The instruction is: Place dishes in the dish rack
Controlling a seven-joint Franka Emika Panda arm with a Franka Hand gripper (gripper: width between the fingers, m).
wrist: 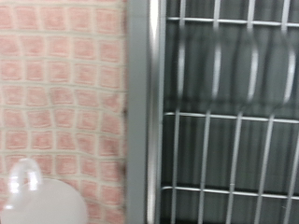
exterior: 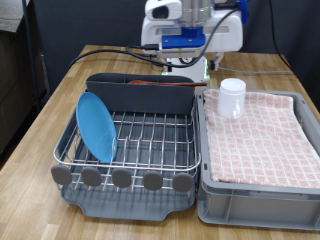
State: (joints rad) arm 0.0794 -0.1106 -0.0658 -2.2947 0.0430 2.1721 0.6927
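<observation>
Arm (exterior: 190,30) seen in exterior view at top centre, only lower part shown: white housing with blue block beneath, black cables looped across it. Base seated at far end of tabletop (exterior: 120,60). Upper links cut off by frame edge. Tool only faintly made out in exterior view; fingers not shown in wrist view. Wrist camera pointed downward. Tool state open. Nothing seen held.

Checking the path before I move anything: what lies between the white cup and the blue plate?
In the exterior view, the bin's grey wall and bare rack wires separate the cup on the pink cloth from the plate.
</observation>
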